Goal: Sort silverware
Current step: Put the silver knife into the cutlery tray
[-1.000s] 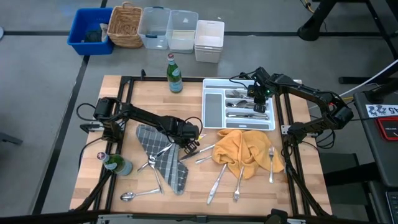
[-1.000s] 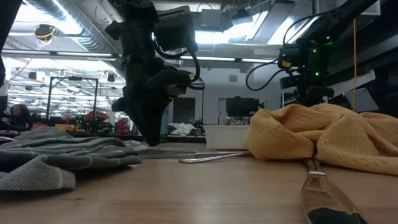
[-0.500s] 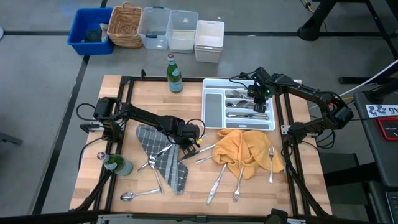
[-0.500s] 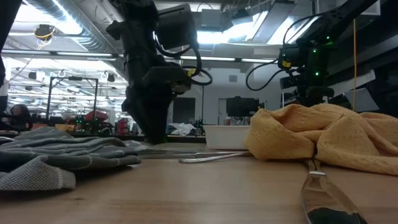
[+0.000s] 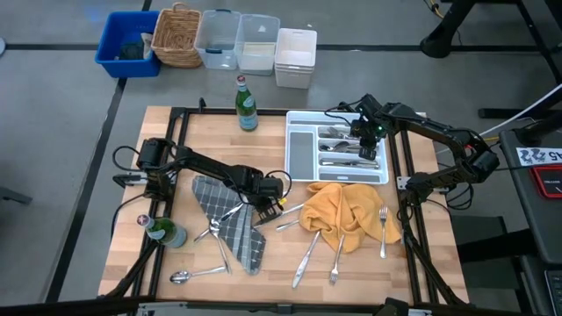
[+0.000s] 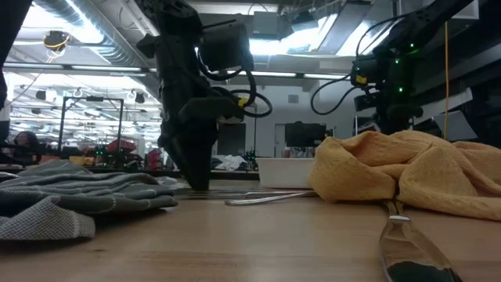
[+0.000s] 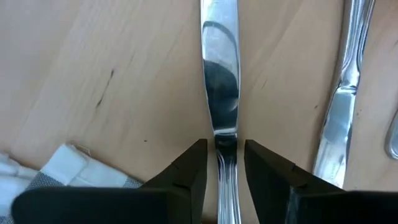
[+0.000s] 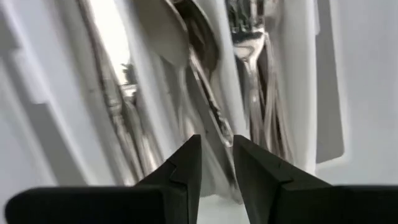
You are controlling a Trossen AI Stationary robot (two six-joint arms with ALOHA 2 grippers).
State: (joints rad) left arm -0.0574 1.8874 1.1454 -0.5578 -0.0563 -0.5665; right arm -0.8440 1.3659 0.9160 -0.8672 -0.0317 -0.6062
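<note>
Tray [image 5: 301,153] part-filled, many pieces loose on surface [image 5: 421,272] — left pincer [image 7: 220,163] straddling knife [image 7: 219,74], right pincer [image 8: 215,163] nearly closed, empty.

Table [image 5: 189,127]: light wood, black frame rails on the sides.
White tray [image 5: 301,151] at 1 o'clock, long empty slot on its left side.
Green glass bottle [image 5: 246,104] upright at 12 o'clock, near the tray's left end.
Second green bottle [image 5: 163,232] at 8 o'clock.
Grey checked cloth [image 5: 230,230] crumpled at 7 o'clock.
Yellow cloth [image 5: 344,214] bunched at 4 o'clock, just below the tray.
Beyond the far edge, on the floor: blue bin [image 5: 128,44], wicker basket [image 5: 177,36], two clear tubs [image 5: 237,40], white tub [image 5: 295,57].
</note>
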